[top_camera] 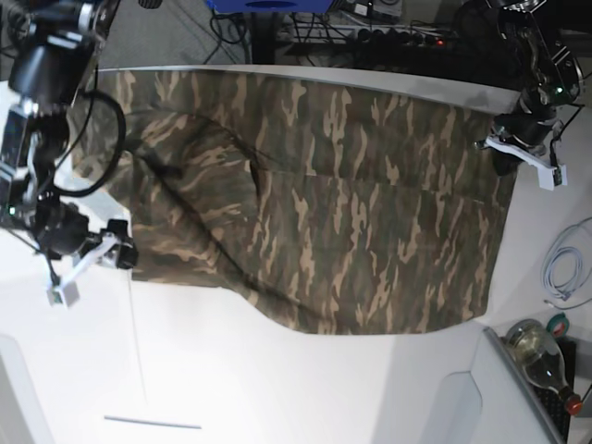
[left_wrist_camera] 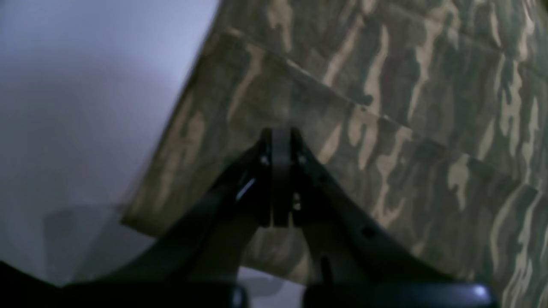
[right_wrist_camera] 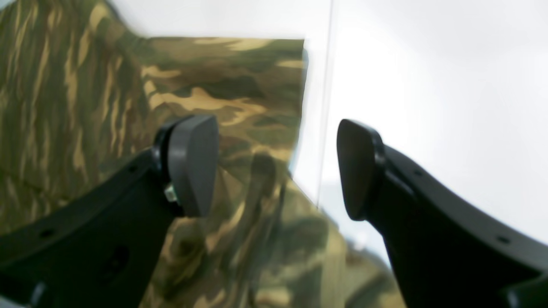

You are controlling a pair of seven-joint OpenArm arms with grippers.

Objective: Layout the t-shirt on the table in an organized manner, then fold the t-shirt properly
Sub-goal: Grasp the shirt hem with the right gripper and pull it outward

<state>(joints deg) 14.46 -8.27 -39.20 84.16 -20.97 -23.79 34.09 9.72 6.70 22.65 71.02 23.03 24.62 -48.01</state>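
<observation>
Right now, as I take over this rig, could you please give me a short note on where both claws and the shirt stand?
Left claw: shut, over a folded edge of the camouflage-print cloth t-shirt; whether it pinches cloth is unclear.
Right claw: open, empty, at the shirt's edge, partly over the smooth white table.
Shirt: spread wide across the table, with one flap folded over near the left claw and a rumpled ridge on the right claw's side.
Done: rough layout.
Left: smooth the wrinkles, then fold the shirt properly.
</observation>
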